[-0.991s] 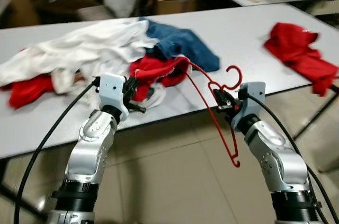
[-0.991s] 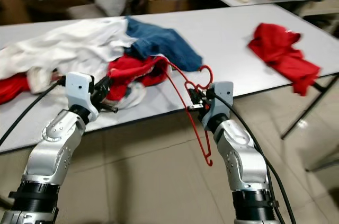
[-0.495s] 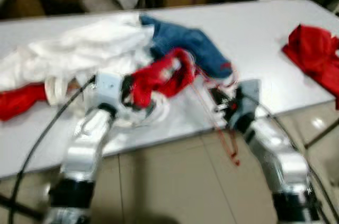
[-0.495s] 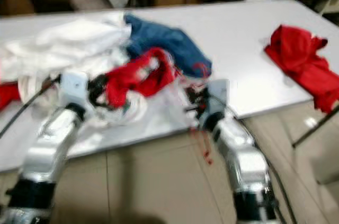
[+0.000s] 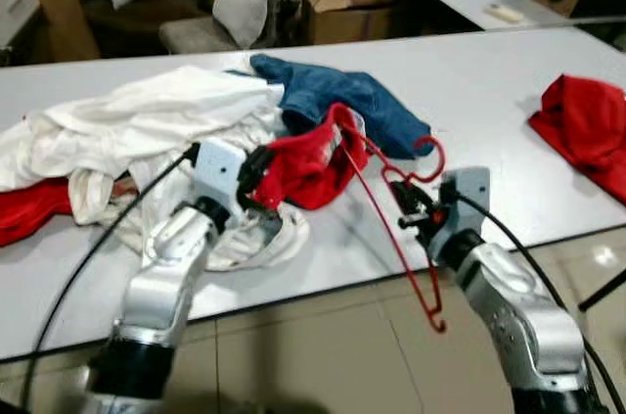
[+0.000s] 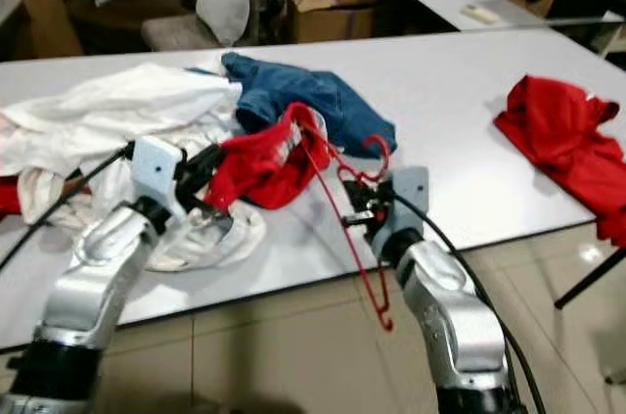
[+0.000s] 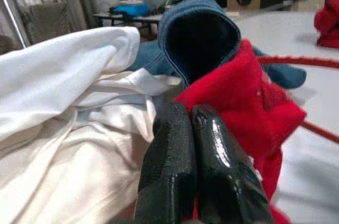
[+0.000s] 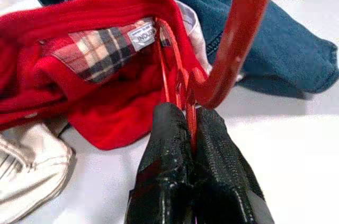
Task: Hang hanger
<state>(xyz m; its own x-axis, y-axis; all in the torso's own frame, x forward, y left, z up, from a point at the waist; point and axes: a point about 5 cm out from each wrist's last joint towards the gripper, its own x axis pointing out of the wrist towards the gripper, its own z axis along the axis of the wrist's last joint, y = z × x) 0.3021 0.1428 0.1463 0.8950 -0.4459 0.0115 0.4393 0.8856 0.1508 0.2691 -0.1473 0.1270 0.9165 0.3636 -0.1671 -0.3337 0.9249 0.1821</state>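
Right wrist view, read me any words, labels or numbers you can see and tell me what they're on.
One text: a small white woven label sewn at the neck of the red garment, on its plaid lining. Its dark lettering is too small and blurred to read.
The red hanger held by the right gripper carries no writing that I can see.

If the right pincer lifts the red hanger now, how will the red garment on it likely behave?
Probably floppy: the red garment lies crumpled, folded around the red hanger. It seems light, thin fabric. It may drag, since the left pincer pinches it and the right pincer grips the hanger's neck.
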